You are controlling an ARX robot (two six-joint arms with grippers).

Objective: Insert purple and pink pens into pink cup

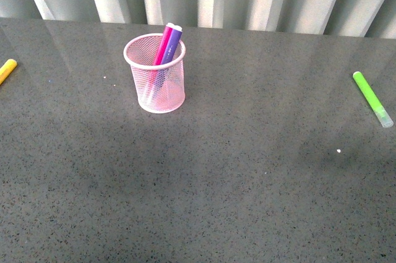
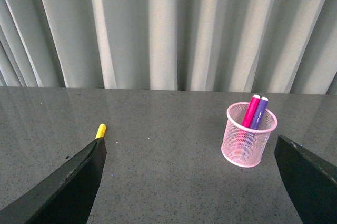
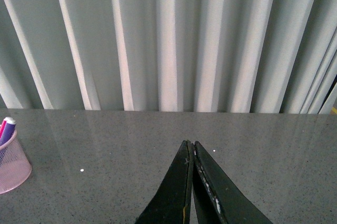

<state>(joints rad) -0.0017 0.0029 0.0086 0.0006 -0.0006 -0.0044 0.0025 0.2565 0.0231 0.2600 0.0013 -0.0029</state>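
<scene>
Both grippers sit well back from pink cup [image 1: 154, 74]: my left gripper [image 2: 189, 182] spread wide, empty; right gripper [image 3: 192, 182] pinched together, empty. Pink pen [image 1: 164, 45] & purple pen [image 1: 173, 41] stand inside, leaning on far rim.

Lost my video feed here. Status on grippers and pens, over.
Left gripper open, empty; right gripper shut, empty. Pink pen and purple pen both standing in pink cup. Yellow marker and green marker lie well clear.
</scene>
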